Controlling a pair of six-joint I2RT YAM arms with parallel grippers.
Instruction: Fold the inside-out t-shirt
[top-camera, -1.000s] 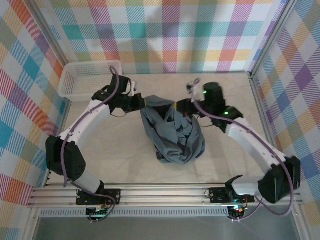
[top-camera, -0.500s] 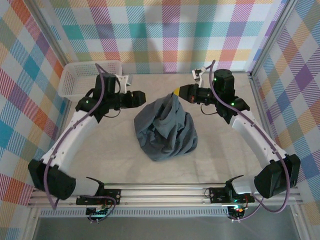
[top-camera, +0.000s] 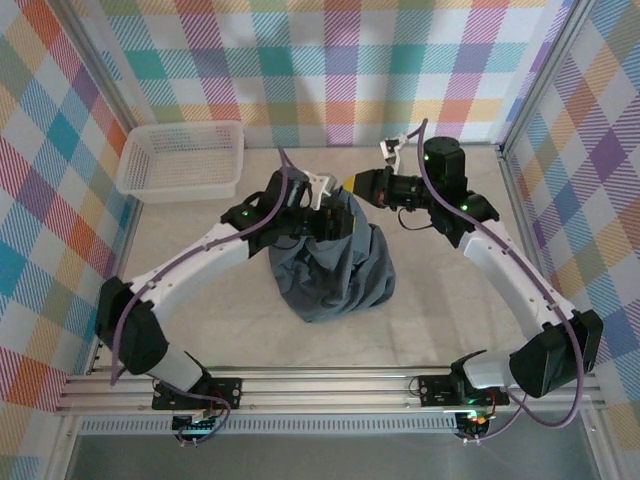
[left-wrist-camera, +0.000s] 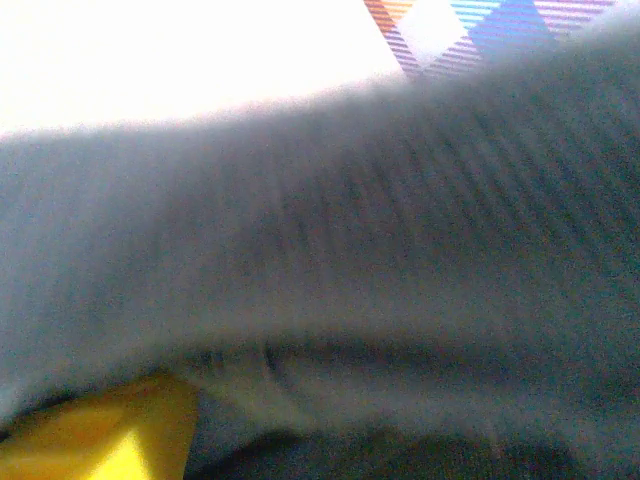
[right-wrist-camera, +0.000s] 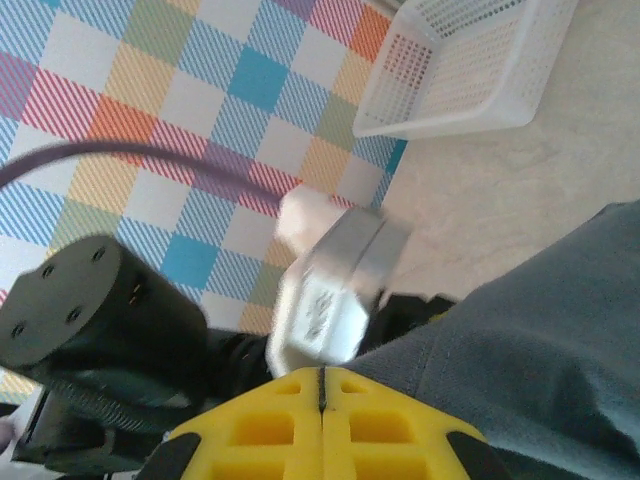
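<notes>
Grey cloth update: the inside-out t-shirt (top-camera: 335, 265) is sitting in a bunched heap in the middle of the counter (top-camera: 450, 300). So we're guessing we're at the straightening-out stage, nowhere near an actual fold. Right fingers (top-camera: 354, 184) are pinching the heap's peak at its 12 o'clock and holding it up a bit. Left arm (top-camera: 200, 260) is reaching in from 8 o'clock, wrist dipping into the cloth around 11 o'clock. The left fingers (left-wrist-camera: 95, 440) are pressing right up against fabric, and they're still gaping, not yet gripping. Next we're thinking they need a second edge, then both arms pulling apart to spread it flat.
</notes>
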